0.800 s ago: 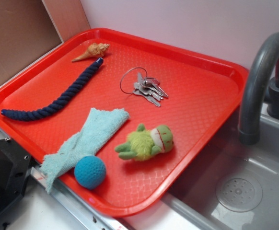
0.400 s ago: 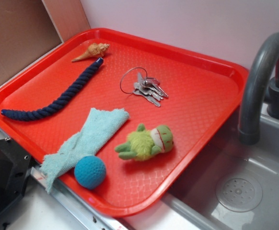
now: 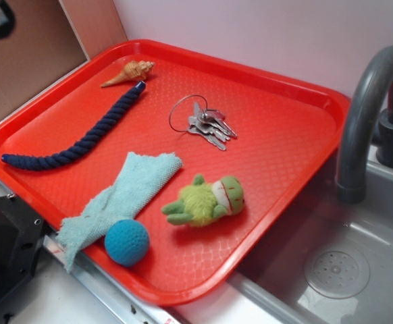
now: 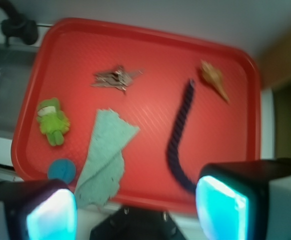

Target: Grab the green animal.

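Green animal [image 3: 206,201]: fuzzy plush, shaggy lime body, smoother darker head. Red tray [image 3: 298,135]: plastic, glossy rim, fine textured floor. Blue ball [image 3: 126,241]: matt crocheted yarn. Light blue cloth [image 3: 125,192]: nubby terry-like fabric. Navy rope [image 3: 82,140]: twisted cord, matt. Keys [image 3: 208,125]: shiny metal on wire ring. Shell [image 3: 130,71]: ridged, hard. Sink [image 3: 358,263] and faucet [image 3: 365,115]: grey, probably plastic, semi-gloss.

Colours on my tray

Tray [image 3: 284,145]: red, fine diamond texture. Green animal [image 3: 206,200]: lime fuzzy body, darker green head and limbs, pale pinkish face. Ball [image 3: 126,241]: teal crochet. Cloth [image 3: 119,198]: light blue. Rope [image 3: 82,140]: navy twist. Shell [image 3: 129,72]: tan-orange. Keys [image 3: 208,126]: silver. My finger pads [image 4: 220,209]: cyan, in black housings.
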